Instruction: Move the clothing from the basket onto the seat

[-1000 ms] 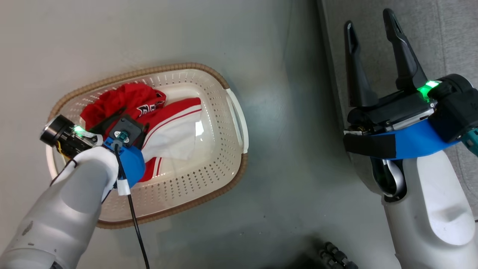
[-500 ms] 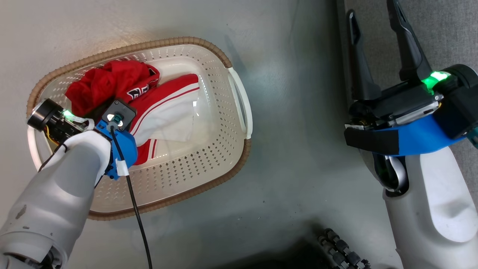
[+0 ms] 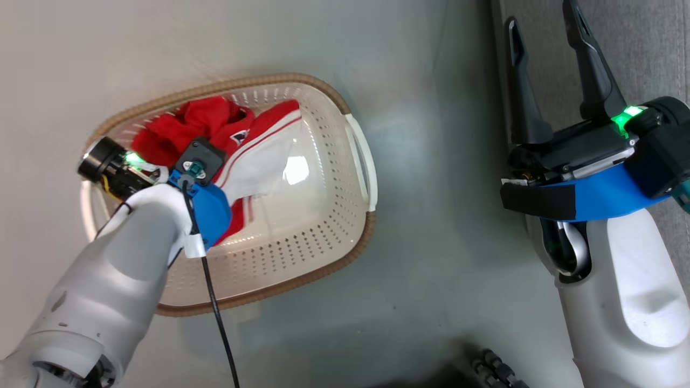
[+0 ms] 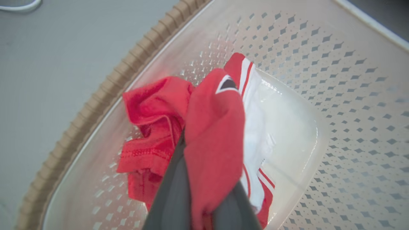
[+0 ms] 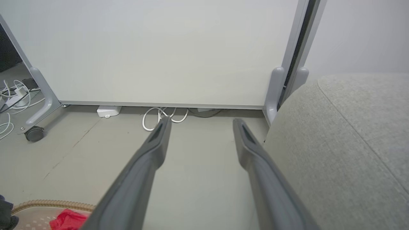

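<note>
Right wrist view: white partition (image 5: pixel 159 48), cables (image 5: pixel 163 116) ahead; right hand (image 5: pixel 201 124) spread; left hand (image 4: pixel 207 153) pinching clothing (image 4: pixel 153 108) in basket (image 4: pixel 319 64)

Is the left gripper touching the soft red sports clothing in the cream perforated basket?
Touching. In the left wrist view, the left gripper pinches a fold of soft red sports clothing between its dark fingers.

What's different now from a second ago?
The left gripper, open over the clothing a second ago, has closed on a fold of it, bunching it up. The clothing is still inside the basket. The right gripper stays open beside the seat. The head view's overall shift is the camera moving.
</note>
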Robot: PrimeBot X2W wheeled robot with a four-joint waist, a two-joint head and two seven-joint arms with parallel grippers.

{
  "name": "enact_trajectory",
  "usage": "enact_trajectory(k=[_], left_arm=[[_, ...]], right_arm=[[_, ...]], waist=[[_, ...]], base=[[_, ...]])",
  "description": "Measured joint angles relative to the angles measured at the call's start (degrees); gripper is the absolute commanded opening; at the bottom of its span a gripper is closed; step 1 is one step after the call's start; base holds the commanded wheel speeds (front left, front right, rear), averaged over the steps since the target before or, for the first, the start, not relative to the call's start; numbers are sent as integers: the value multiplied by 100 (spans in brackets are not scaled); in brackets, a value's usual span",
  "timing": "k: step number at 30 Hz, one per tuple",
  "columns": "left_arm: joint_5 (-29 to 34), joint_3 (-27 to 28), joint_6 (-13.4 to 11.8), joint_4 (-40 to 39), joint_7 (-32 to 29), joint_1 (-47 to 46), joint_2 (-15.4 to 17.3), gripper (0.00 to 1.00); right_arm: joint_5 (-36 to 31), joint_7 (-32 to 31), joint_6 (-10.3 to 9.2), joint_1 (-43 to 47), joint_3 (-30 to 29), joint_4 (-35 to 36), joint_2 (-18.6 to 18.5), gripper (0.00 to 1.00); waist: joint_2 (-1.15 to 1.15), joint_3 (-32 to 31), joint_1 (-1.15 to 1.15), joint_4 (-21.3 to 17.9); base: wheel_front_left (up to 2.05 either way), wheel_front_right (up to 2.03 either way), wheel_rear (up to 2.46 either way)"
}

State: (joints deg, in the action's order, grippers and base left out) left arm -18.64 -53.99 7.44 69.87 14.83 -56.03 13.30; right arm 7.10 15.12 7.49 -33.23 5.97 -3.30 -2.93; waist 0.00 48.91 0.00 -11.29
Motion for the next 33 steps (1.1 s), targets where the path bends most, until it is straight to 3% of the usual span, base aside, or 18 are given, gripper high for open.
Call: enact_trajectory(k=[10, 15, 33], left_arm=[[-145, 531, -75, -1338, 16, 396, 45, 0], [-145, 1062, -160, -2018, 16, 764, 97, 0], [274, 2199, -149, -3271, 16, 1414, 153, 0]], right_arm=[[-94, 0, 0, 237, -73, -246, 4, 100], [-108, 0, 0, 543, -135, -416, 4, 100], [-35, 0, 0, 1651, -326, -734, 4, 100]], waist=[[0, -796, 0, 329], [0, -1448, -1, 482], [1, -3352, -2, 693]], base=[[0, 0, 0], [0, 0, 0], [0, 0, 0]])
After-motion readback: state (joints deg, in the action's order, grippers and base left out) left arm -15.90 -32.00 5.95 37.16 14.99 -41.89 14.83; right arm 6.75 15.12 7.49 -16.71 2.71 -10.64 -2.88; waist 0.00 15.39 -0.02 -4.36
